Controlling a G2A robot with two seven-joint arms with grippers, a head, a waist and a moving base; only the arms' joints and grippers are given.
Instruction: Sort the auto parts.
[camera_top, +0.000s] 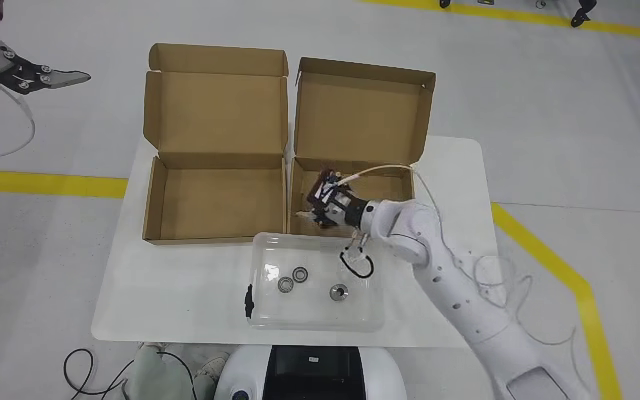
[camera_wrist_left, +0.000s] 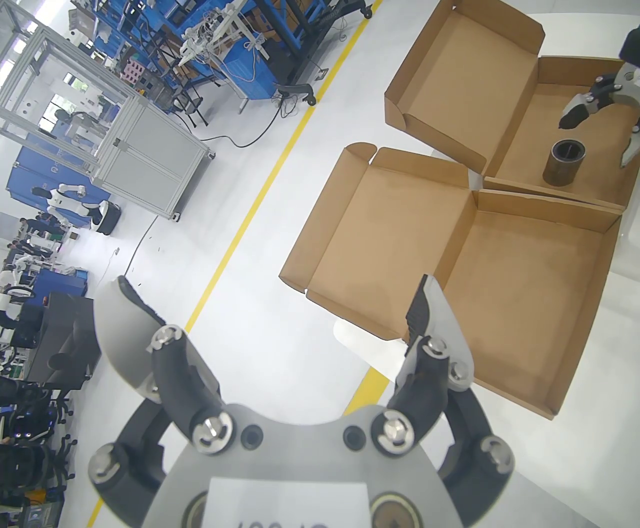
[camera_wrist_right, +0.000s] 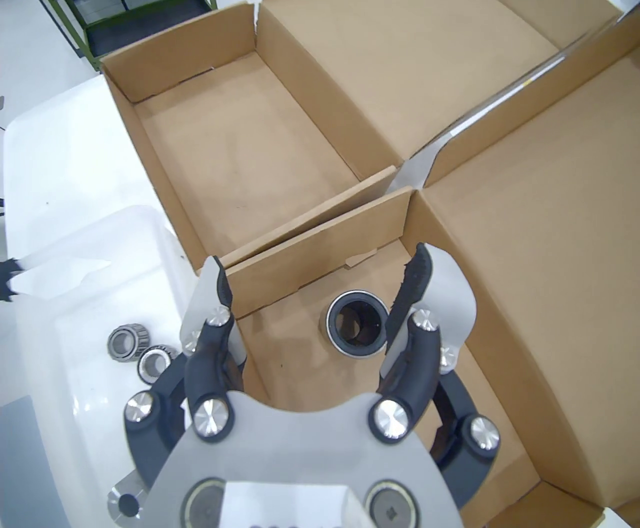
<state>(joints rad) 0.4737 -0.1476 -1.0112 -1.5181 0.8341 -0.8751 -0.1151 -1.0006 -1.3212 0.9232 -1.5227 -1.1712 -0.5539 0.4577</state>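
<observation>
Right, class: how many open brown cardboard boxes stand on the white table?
2. The empty box stands on the robot's left; the second box beside it holds a dark metal cylinder below the open right gripper. None looks hidden.

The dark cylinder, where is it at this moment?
In the right wrist view the cylinder stands upright in the right box, just under the open right hand.

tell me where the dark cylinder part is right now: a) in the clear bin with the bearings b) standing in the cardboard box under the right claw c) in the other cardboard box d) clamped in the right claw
b: the dark cylinder stands upright on the floor of the cardboard box, beneath the right claw, whose jaws are spread open and not gripping it.
</observation>
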